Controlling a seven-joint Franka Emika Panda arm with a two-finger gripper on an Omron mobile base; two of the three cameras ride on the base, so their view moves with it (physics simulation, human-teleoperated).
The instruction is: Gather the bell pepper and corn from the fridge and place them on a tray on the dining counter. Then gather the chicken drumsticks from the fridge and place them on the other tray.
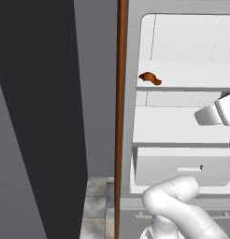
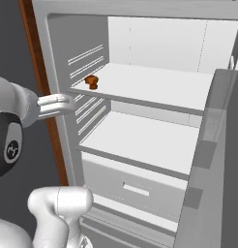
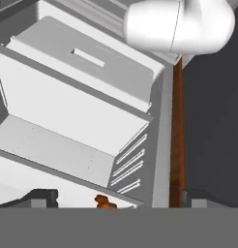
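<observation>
The fridge is seen with its door swung open, and its white shelves are bare apart from one item. A single chicken drumstick is found on the upper shelf, at the left end near the front edge, close to the ribbed left inner wall. In the right base view the same piece is seen lying just inside that wall. A closed drawer is noted at the bottom of the compartment.

The gripper is seen in the hand view with its two dark tips spread wide apart and nothing between them; it is judged open and empty. The drumstick appears low in that view, roughly between the tips but beyond them, so no contact is made.

The step in hand is judged to be the reach for the drumstick. It is recommended that the hand be brought in level above the upper shelf, kept clear of the left wall ribs and the shelf lip. The jaws should be centred over the thick part of the meat before closing. A glancing touch could push the piece towards the wall.
</observation>
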